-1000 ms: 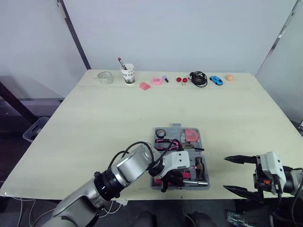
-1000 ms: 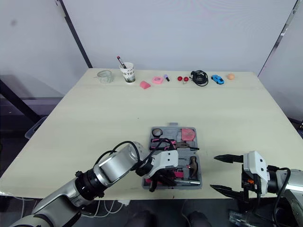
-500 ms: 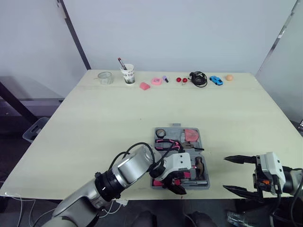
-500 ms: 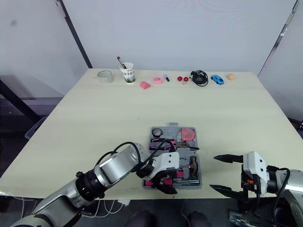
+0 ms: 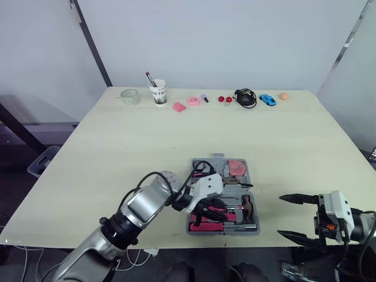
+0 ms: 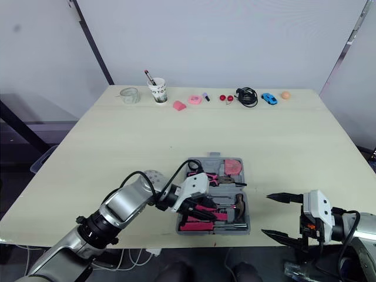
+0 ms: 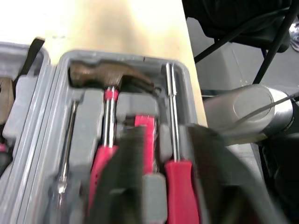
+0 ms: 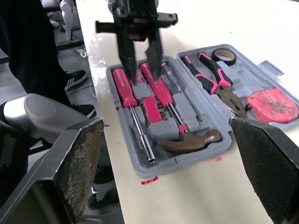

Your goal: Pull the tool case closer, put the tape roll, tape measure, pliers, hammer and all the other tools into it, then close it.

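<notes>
While the left gripper (image 8: 141, 63), fingers parted, hovers over the red-handled screwdrivers (image 8: 122, 88) in the open tool case (image 6: 245, 220) and the right gripper (image 6: 265, 214) waits spread wide beside it, seat each handle flush before closing the lid.

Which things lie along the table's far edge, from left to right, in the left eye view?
Clear glass jar → white paper cup holding pens → pink wedge → pink ring-shaped object → small purple marker → pair of red balls → coiled black cable → blue toy car → orange ball
</notes>
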